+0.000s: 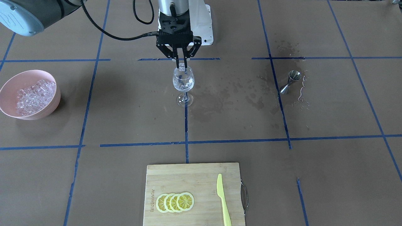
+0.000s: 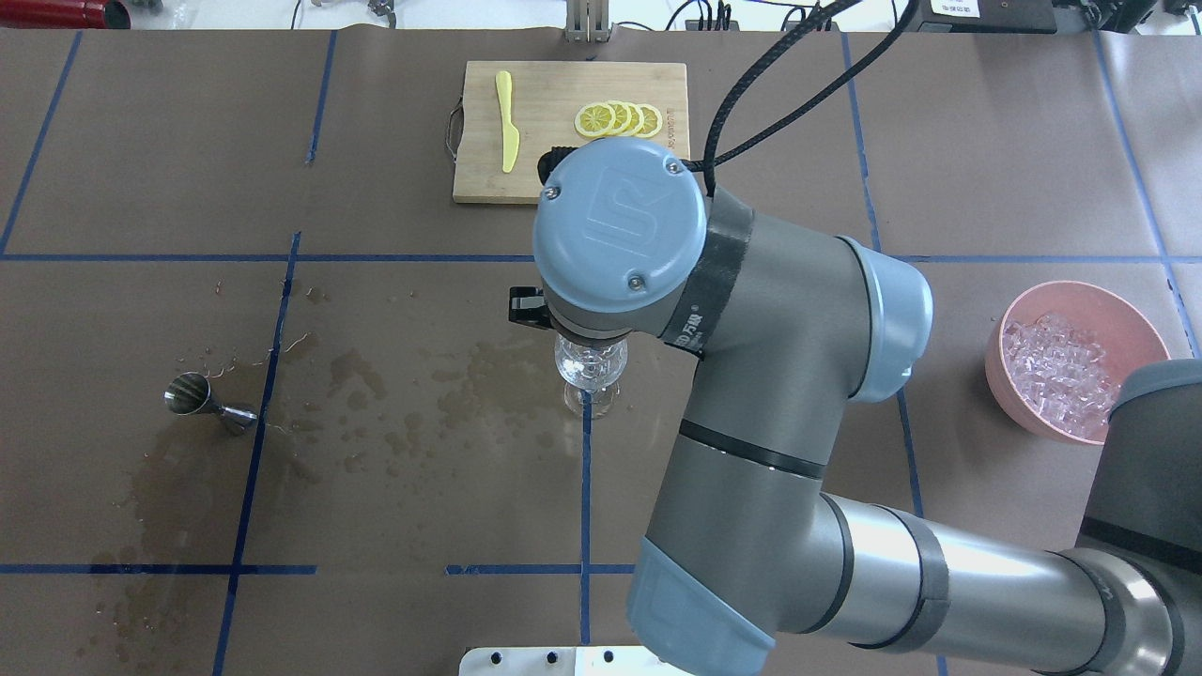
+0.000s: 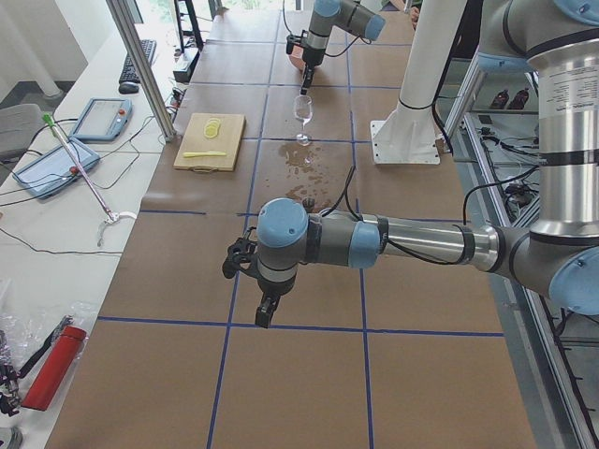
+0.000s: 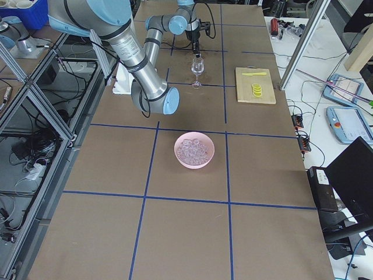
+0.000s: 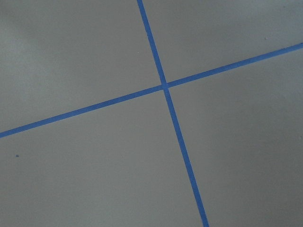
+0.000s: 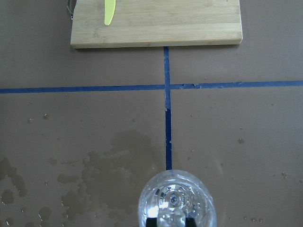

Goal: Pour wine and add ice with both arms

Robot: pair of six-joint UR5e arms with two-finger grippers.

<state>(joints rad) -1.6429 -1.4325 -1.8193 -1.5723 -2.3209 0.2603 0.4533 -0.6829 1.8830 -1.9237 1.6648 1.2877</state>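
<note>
A clear wine glass [image 1: 183,82] stands at the table's middle with a few pieces of ice in its bowl. Right above its rim my right gripper [image 1: 181,65] points straight down, shut on one ice cube [image 1: 181,66]. The right wrist view looks down into the glass [image 6: 176,198], with the fingertips [image 6: 151,221] at the bottom edge. More ice [image 1: 34,95] fills a pink bowl [image 1: 51,106]. My left gripper [image 3: 265,313] hangs low over bare table, far from the glass; I cannot tell whether it is open or shut. No wine is in view.
A steel jigger [image 1: 290,82] stands on the wet, stained paper on my left side. A bamboo cutting board [image 1: 176,175] carries lemon slices [image 1: 175,201] and a yellow knife [image 1: 223,199] at the far edge. Blue tape lines cross the table.
</note>
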